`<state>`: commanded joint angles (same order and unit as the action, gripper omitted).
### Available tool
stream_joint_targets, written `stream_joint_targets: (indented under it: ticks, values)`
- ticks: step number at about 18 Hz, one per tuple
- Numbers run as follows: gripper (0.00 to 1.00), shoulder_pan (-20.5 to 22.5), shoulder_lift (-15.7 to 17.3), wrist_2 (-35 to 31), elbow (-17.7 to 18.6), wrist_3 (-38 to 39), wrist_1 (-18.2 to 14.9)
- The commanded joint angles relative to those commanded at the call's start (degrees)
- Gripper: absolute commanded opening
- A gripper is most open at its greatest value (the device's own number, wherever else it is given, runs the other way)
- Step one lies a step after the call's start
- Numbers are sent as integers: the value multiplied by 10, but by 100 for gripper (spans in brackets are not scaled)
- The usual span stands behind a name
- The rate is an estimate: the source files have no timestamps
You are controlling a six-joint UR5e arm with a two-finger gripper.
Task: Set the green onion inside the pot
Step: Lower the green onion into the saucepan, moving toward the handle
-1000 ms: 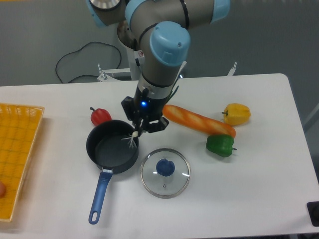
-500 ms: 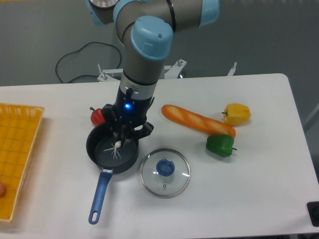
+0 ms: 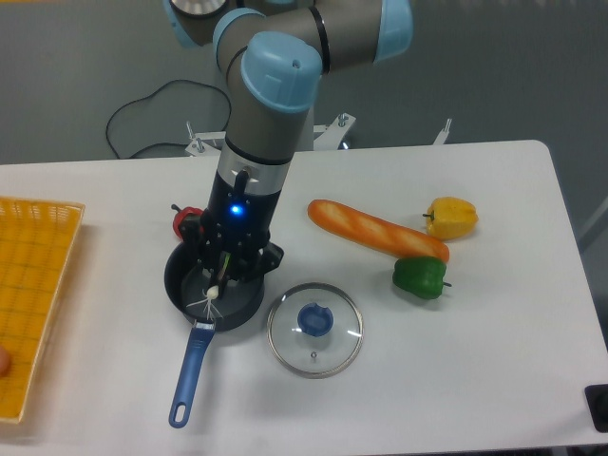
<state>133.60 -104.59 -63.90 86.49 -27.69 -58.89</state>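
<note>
The dark pot (image 3: pixel 180 290) with its long blue handle (image 3: pixel 190 372) stands left of centre on the white table. My gripper (image 3: pixel 228 266) hangs directly over the pot, shut on the green onion (image 3: pixel 216 284). Only the stalk's lower part and the white bulb end with wispy roots (image 3: pixel 208 302) show below the fingers, down at the pot's front rim near the handle. The leaves are hidden behind the gripper and wrist.
A glass lid with blue knob (image 3: pixel 314 328) lies right of the pot. A red pepper (image 3: pixel 182 223) sits just behind the pot. A baguette (image 3: pixel 376 229), a green pepper (image 3: pixel 419 276) and a yellow pepper (image 3: pixel 451 217) lie to the right. A yellow basket (image 3: pixel 33 285) stands at the left edge.
My gripper has carried the green onion leftward from the pot's right rim to above its middle and higher. The root end now hangs near the pot's front rim.
</note>
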Motion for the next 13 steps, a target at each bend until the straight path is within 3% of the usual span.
stream_joint_targets:
  ticks: [7, 13]
  values:
    - [3, -11, -34, 0, -46, 5, 1]
    - [3, -20, -47, 0, -48, 5, 12]
